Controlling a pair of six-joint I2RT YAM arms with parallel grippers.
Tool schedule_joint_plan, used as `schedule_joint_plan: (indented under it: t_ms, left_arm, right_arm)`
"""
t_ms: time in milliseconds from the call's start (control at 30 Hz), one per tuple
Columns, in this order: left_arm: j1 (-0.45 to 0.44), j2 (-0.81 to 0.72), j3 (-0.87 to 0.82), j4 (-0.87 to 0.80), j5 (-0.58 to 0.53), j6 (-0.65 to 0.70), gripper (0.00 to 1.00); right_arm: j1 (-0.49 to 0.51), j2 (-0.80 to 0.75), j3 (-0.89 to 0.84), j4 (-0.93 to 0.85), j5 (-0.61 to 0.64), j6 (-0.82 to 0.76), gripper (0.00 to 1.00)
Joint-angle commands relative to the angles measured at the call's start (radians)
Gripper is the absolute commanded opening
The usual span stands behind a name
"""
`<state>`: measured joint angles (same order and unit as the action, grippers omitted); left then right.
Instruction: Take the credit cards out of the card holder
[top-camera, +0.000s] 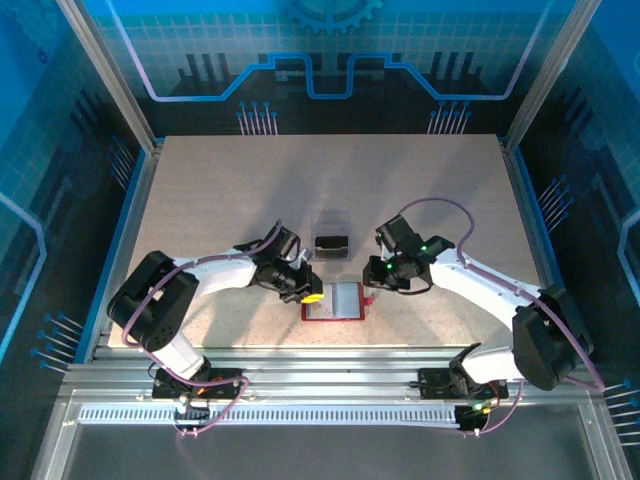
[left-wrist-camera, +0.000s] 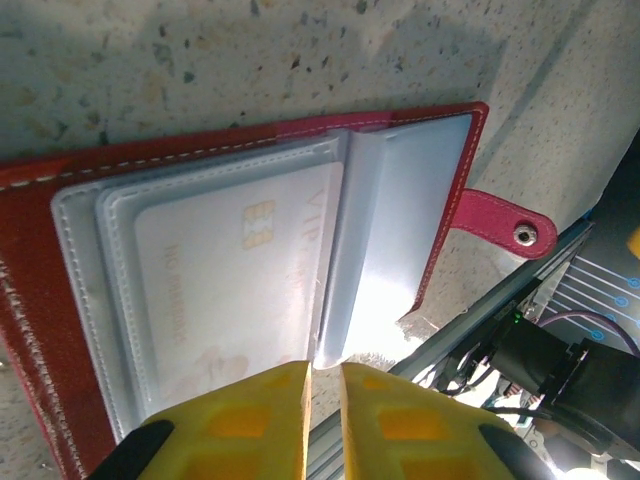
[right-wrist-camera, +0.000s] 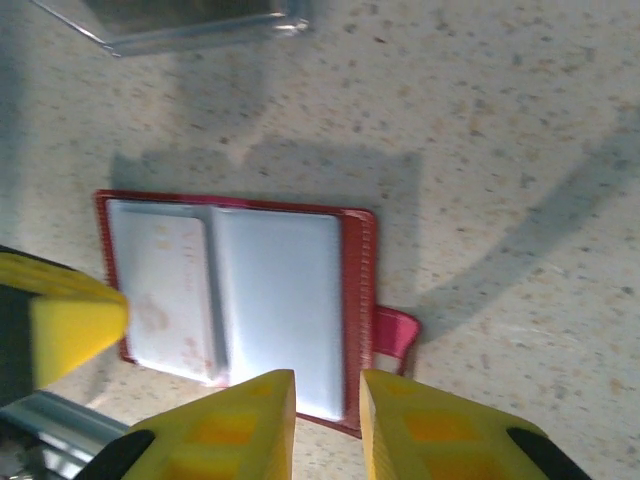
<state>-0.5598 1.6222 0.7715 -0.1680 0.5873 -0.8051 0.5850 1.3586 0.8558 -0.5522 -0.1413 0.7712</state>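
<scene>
The card holder (top-camera: 333, 300) lies open and flat on the speckled surface (top-camera: 230, 190), between the two sets of fingers, its pale grey pockets facing up.

In the left wrist view the left fingers (left-wrist-camera: 323, 375) stand narrow, with only a slim gap between the yellow pads (left-wrist-camera: 250, 420). The holder (left-wrist-camera: 395, 230) spreads out just ahead of them. The lower corner of a raised pocket leaf comes right up to their tips, but I cannot tell whether that edge is pinched or merely beside them. One credit card (left-wrist-camera: 240, 280), pale with a gold chip, sits inside a clear pocket ahead and to the left of these fingers. The red tab (left-wrist-camera: 500, 225) with its snap sticks out ahead and to the right.

In the right wrist view the right fingers (right-wrist-camera: 327, 385) are slightly parted and hold nothing. They hover over the near edge of the holder (right-wrist-camera: 280, 300), whose red rim shows through the gap. The tab (right-wrist-camera: 395, 335) lies just right of their tips, and the same card (right-wrist-camera: 160, 280) sits in the pocket ahead and to the left. A clear plastic box (right-wrist-camera: 190, 20) stands well beyond the holder, farther from both sets of fingers.

From above, the left fingers (top-camera: 312, 296) meet the holder's left edge and the right fingers (top-camera: 375, 285) hang by its right edge.
</scene>
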Motion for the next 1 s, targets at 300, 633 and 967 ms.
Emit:
schedule_joint_plan:
  t_ms: [300, 633, 967]
  left_arm:
    - [0.006, 0.033, -0.025, -0.037, -0.015, 0.054, 0.11]
    - [0.007, 0.045, -0.033, -0.067, -0.04, 0.08, 0.1]
    - [0.007, 0.048, -0.038, -0.07, -0.048, 0.082, 0.1]
  right_arm:
    - [0.113, 0.197, -0.003, 0.338, -0.224, 0.145, 0.19]
    - [0.167, 0.319, 0.005, 0.428, -0.234, 0.187, 0.17]
    - [0.167, 0.333, 0.0, 0.393, -0.209, 0.17, 0.18]
